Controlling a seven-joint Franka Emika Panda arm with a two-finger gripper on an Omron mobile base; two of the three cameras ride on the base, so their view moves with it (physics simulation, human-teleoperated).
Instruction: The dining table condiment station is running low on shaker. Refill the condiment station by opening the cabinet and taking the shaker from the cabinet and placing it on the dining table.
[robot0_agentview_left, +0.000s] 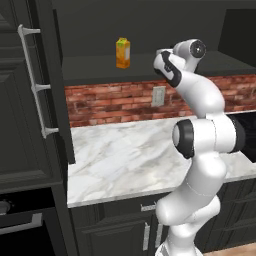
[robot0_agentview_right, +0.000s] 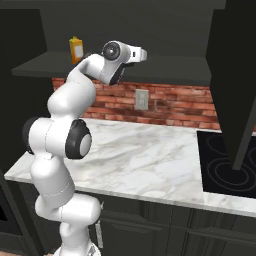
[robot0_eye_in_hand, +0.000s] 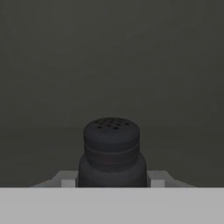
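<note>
Gripper (robot0_eye_in_hand: 112, 181) of the white arm reaches into the open dark upper wall cabinet (robot0_agentview_left: 35, 125), its two fingers (robot0_eye_in_hand: 68, 180) flanking the base of the small black cylindrical shaker (robot0_eye_in_hand: 112, 153) with a perforated top; whether the pads already press the sides cannot be told, since the contact lies at the frame's lower edge; the shaker stands upright, centred between the fingers, against the grey cabinet back wall (robot0_eye_in_hand: 112, 57); an orange-yellow carton (robot0_agentview_left: 123, 52) stands apart on the same dark shelf (robot0_agentview_left: 100, 67), above the white-grey marble counter (robot0_agentview_left: 150, 150) backed by red brick (robot0_agentview_left: 115, 102); the step in hand is judged to be grasping; next comes a firm hold, a slight lift, and withdrawal clear of the carton and door.
</note>
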